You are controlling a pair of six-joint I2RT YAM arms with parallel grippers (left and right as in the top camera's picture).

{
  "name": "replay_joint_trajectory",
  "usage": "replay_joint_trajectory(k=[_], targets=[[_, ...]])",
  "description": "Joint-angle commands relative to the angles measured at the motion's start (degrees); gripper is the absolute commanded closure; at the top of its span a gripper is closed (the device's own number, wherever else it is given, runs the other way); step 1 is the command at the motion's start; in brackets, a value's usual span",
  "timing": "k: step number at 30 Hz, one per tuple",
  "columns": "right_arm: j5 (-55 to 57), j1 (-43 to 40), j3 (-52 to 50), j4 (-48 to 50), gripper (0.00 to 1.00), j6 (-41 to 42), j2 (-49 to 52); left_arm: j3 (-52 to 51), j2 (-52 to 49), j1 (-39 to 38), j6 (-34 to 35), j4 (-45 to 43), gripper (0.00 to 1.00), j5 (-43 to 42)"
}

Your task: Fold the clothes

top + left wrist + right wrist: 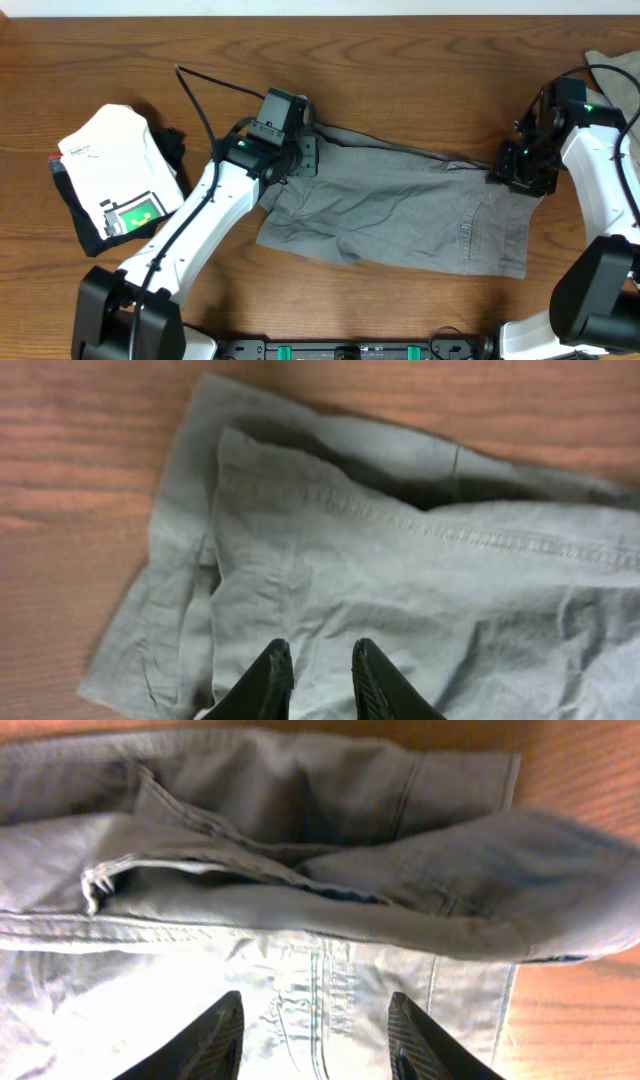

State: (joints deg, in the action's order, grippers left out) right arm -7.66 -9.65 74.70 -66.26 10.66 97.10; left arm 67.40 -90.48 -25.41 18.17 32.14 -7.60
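The shorts point(400, 215) lie on the desk point(420, 60), seemingly folded leg over leg. The left hand point(318, 670) hovers over their leg end, slightly parted. The right hand point(315, 1025) hovers over the waistband, half-open (neither grips cloth). Next, probably: pinch one end and carry it across.

Matt, creased cloth shorts point(400, 215) on a smooth, grained wooden table point(400, 60).

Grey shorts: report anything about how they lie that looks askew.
The shorts are folded unevenly. At their left end the top layer stops short of the layer beneath, leaving a strip exposed. At the right end the cloth is bunched and rolled over. The whole piece is wrinkled.
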Motion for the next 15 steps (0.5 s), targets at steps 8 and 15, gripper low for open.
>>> replay_joint_trajectory(k=[8,15], targets=[[0.9,2.0,-5.4,4.7,0.55,-0.5,0.2,0.2,-2.1,-3.9,-4.5,-1.8,0.77,-1.7],[1.9,2.0,-10.0,16.6,0.62,-0.4,0.3,0.2,-10.0,-3.9,-6.0,-8.8,0.77,-1.0]])
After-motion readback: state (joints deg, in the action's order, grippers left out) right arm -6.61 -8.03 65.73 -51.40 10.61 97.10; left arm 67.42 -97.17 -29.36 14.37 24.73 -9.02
